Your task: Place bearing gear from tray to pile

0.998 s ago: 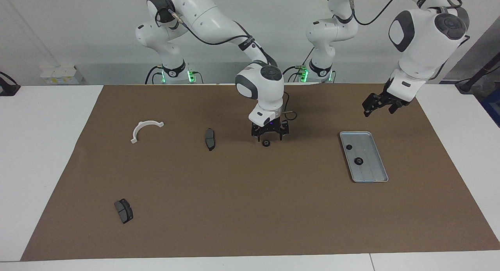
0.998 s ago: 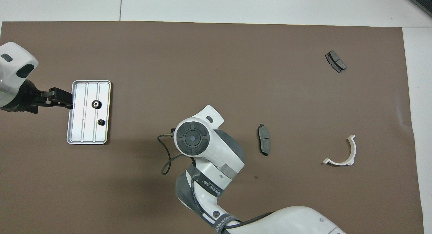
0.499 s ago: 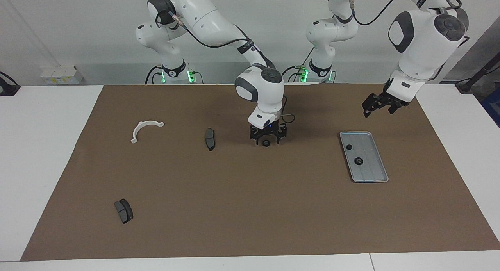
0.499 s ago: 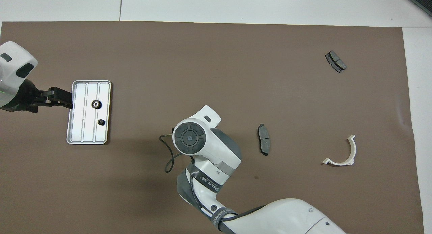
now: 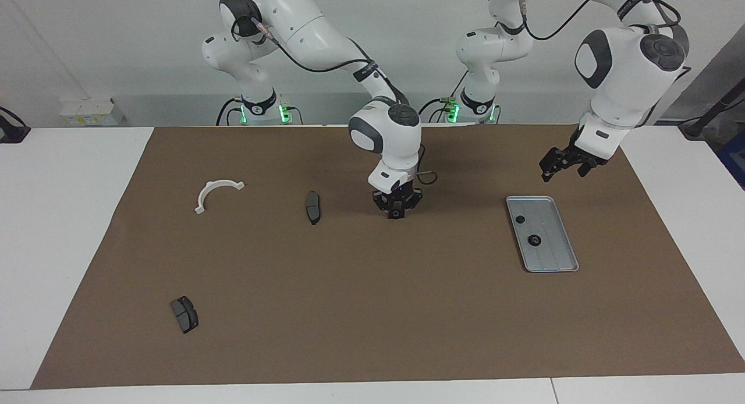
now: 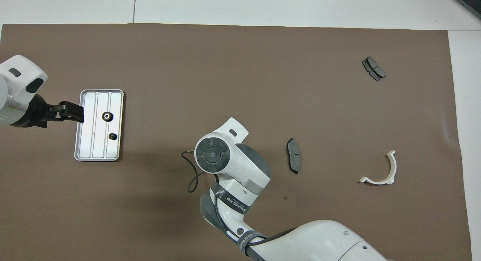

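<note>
Tray: flat rectangular silver-grey metal tray [image 5: 556, 258] [image 6: 86, 152] with rounded corners, raised rim and lengthwise ridges; lies flat on the brown mat toward the left arm's end of the table.
Tray contents: 2 small black round gears; larger gear with pale centre [image 5: 532, 240] [image 6: 107, 116] mid-tray; smaller gear [image 5: 520, 219] [image 6: 112, 136] nearer to the robots.
Third gear: small black round gear [image 5: 396, 214] at mid-table, low at the mat, between closing dark fingertips.
Pile: loose scatter toward the right arm's end; white half-ring bracket [image 5: 214, 192] [image 6: 383, 171]; dark grey brake pad [image 5: 313, 206] [image 6: 294, 160] beside it; second dark grey brake pad [image 5: 184, 314] [image 6: 374, 68] farther from the robots, well apart.
</note>
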